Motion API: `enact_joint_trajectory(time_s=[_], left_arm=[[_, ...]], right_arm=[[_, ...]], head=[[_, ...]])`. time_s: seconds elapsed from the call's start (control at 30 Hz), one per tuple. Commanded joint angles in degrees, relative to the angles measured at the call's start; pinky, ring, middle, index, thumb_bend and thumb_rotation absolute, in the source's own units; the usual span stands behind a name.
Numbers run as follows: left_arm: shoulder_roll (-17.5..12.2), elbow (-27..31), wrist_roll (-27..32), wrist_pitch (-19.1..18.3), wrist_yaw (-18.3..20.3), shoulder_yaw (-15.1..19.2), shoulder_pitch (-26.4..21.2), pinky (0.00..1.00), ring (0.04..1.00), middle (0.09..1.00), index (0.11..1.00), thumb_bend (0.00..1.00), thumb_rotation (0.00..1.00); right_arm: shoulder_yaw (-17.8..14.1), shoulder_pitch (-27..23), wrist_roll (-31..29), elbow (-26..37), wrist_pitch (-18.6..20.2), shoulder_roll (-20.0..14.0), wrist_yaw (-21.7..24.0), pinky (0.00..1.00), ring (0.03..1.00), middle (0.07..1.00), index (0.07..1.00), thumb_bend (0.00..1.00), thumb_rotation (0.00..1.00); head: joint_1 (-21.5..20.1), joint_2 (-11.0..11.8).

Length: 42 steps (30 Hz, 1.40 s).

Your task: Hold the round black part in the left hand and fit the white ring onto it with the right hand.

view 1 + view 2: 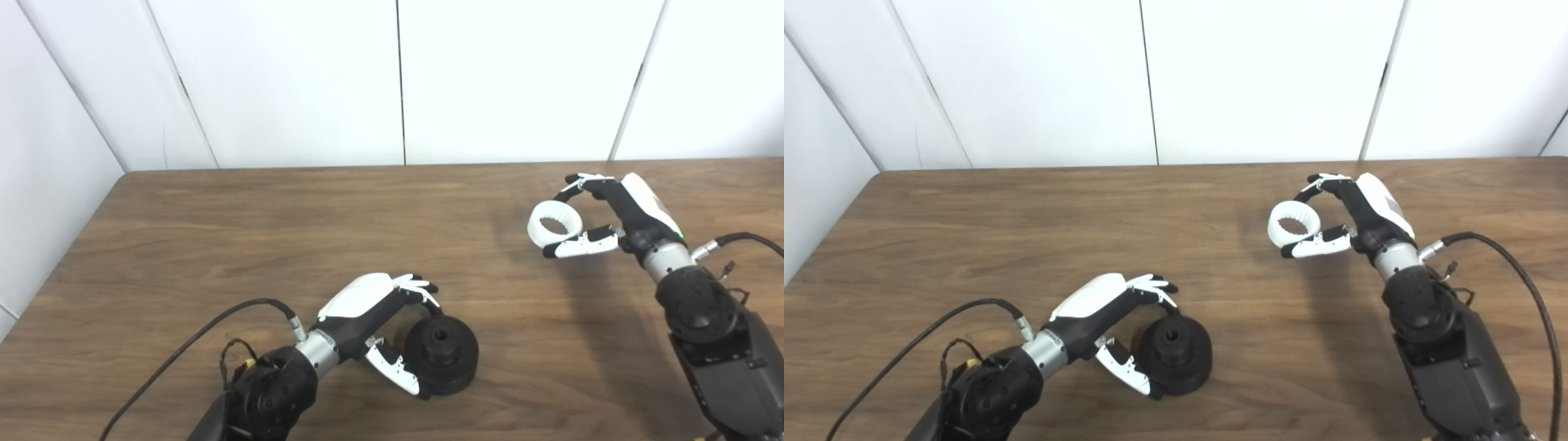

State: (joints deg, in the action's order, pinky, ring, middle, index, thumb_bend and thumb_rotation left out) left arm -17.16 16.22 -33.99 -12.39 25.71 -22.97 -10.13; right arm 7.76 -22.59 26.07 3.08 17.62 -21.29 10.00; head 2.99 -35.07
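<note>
2 head cams side by side, both looking down and forward over the wooden tabletop (257,220) toward the white panel wall (1262,79). Mid-range. Right eye sits slightly right. Shared: far edge, far-left corner, both arms entering from the bottom.

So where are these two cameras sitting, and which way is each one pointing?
Left eye view: on the robot's head, looking down at the wooden table; both arms rise from the bottom edge, the left hand around the round black part.
Right eye view: beside it on the head, facing the same way; the right hand holds the white ring.
Shared: both show the same table, hands and parts, slightly shifted sideways.
</note>
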Motion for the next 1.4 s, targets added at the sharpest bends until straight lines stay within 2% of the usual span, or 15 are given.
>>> enact_joint_trajectory(time_s=[0.0, 0.17, 0.47, 0.7, 0.77, 0.97, 1.37], left_arm=[[-0.2, -0.5, 0.0, 0.3, 0.4, -0.1, -1.0, 0.87, 0.970, 0.904, 0.593, 0.91, 0.24], [0.0, -0.6, -0.1, 0.2, 0.1, -0.1, -0.8, 0.87, 0.968, 0.902, 0.590, 0.91, 0.24], [-0.2, -1.1, -0.2, 0.6, 0.1, -0.1, -1.0, 0.87, 0.967, 0.901, 0.591, 0.91, 0.24], [0.0, -1.3, -0.4, 1.1, -0.7, 0.0, -0.9, 0.88, 0.961, 0.893, 0.587, 0.92, 0.23], [0.0, -1.4, -0.7, 1.1, -0.9, -0.1, -0.9, 0.92, 0.961, 0.891, 0.583, 0.92, 0.24], [-0.1, -1.5, -1.7, 1.7, -1.3, -0.5, -1.0, 1.00, 0.960, 0.887, 0.578, 0.93, 0.25], [-0.3, -1.6, -2.3, 1.7, -1.4, -1.0, -1.3, 1.00, 0.959, 0.885, 0.574, 0.94, 0.26]], right_arm=[[-0.7, -1.5, -0.5, 3.8, 0.6, -0.9, 0.9, 0.91, 0.940, 0.852, 0.491, 0.52, 0.16], [-0.5, 0.0, -0.6, 7.2, 1.2, -0.9, 2.4, 0.94, 0.947, 0.851, 0.491, 0.52, 0.15], [0.3, 3.4, -0.8, 14.3, 1.2, -0.3, 4.5, 0.90, 0.940, 0.851, 0.491, 0.52, 0.16], [1.8, 5.8, -0.5, 20.5, 3.2, 0.3, 7.6, 0.89, 0.942, 0.856, 0.491, 0.52, 0.16], [2.1, 6.5, -0.6, 21.9, 3.9, 0.3, 8.5, 0.89, 0.942, 0.859, 0.491, 0.52, 0.16], [3.2, 8.4, -0.7, 24.9, 4.3, 0.8, 9.9, 0.87, 0.942, 0.865, 0.491, 0.52, 0.16], [6.4, 9.4, 0.3, 28.0, 5.4, 2.7, 12.1, 0.88, 0.953, 0.870, 0.491, 0.52, 0.16]], head=[[0.1, 0.0], [0.1, -0.1], [0.1, -0.2], [0.1, -0.2], [0.0, -0.2], [0.0, -0.1], [0.0, -0.3]])
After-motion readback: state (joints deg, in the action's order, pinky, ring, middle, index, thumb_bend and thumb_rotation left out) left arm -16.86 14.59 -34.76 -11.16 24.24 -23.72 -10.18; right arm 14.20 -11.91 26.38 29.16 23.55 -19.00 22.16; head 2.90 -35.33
